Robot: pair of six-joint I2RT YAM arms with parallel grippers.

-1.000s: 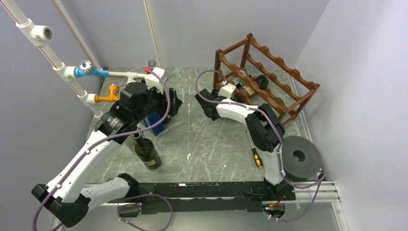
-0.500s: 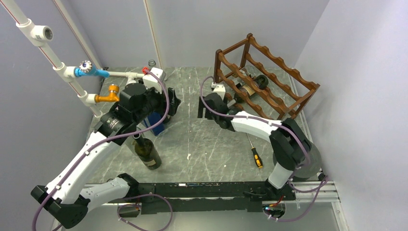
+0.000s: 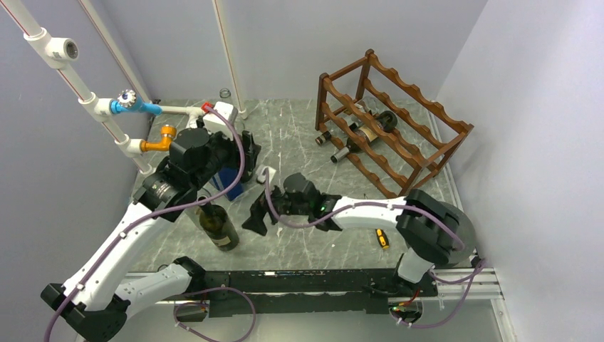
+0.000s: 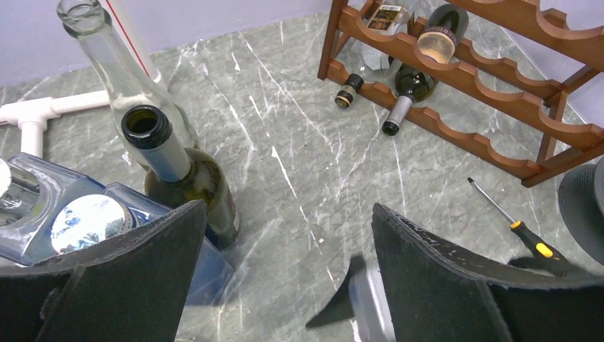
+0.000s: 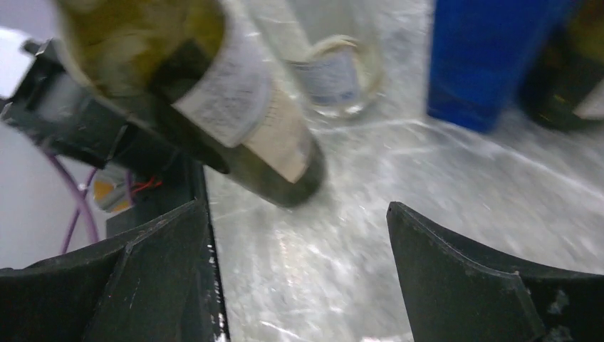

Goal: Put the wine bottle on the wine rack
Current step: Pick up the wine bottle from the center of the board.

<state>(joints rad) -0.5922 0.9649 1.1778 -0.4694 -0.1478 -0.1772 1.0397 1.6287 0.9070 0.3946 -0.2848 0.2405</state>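
the wine bottle (image 3: pixel 219 226) is dark green and open at the top. it stands up on the tabletop (image 3: pixel 306 135), on the left side, not on the rack. a clear glass bottle (image 4: pixel 121 78) stands just behind it, and a blue bottle (image 3: pixel 232 182) is just beside it.

the right jaws are low over the tabletop, just beside the wine bottle and facing it. they are wide open and hold nothing. the two black fingers (image 5: pixel 149 285) stand far apart. the left jaws hang over the blue bottle. they are wide open too and hold nothing.

the wine rack (image 3: pixel 420 114) is brown wood with wavy rails. it sits at the back right of the tabletop, well apart from the wine bottle. a dark bottle and a clear one lie in its bottom row. a screwdriver (image 3: pixel 382 237) lies on the tabletop near the right arm (image 3: pixel 363 208).
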